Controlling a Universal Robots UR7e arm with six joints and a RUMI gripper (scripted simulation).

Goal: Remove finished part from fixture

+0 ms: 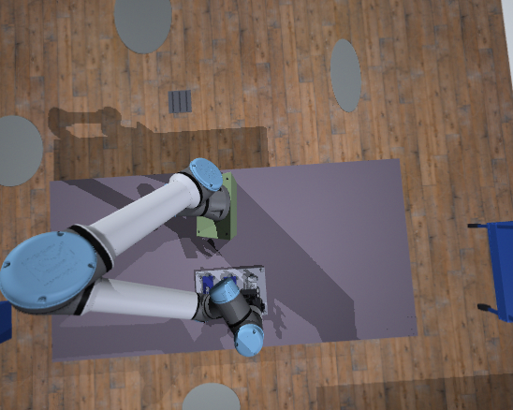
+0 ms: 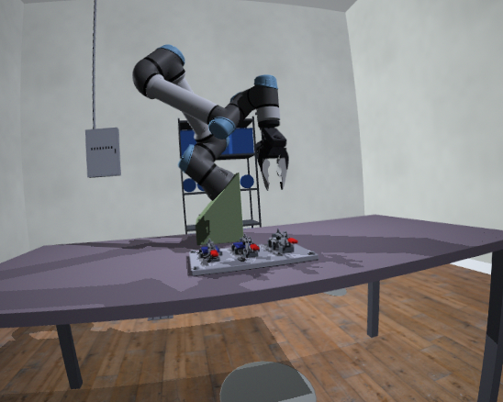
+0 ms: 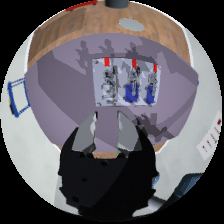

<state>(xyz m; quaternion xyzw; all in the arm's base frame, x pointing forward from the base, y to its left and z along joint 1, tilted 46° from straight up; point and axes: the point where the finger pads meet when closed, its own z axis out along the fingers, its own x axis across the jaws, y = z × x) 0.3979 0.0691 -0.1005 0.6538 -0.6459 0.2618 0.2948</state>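
Observation:
The grey fixture plate (image 2: 254, 258) lies on the purple table, with three clamp stations with red handles. The finished grey part (image 2: 279, 242) sits in the right station. The two blue blanks (image 2: 206, 250) (image 2: 239, 247) sit in the left and middle stations. My gripper (image 2: 273, 183) hangs high above the right end of the fixture, pointing down, its fingers partly closed with a gap and nothing between them. In the wrist view the fingers frame bare table below the fixture (image 3: 129, 80), with the grey part (image 3: 110, 80) on the left and the blue blanks (image 3: 140, 89) on the right.
The green wedge-shaped arm base (image 2: 219, 213) stands just behind the fixture. A shelf rack with a blue bin (image 2: 222, 151) stands behind the table. A blue cart (image 1: 512, 271) stands off the table's right side. The table's front edge runs close to the fixture.

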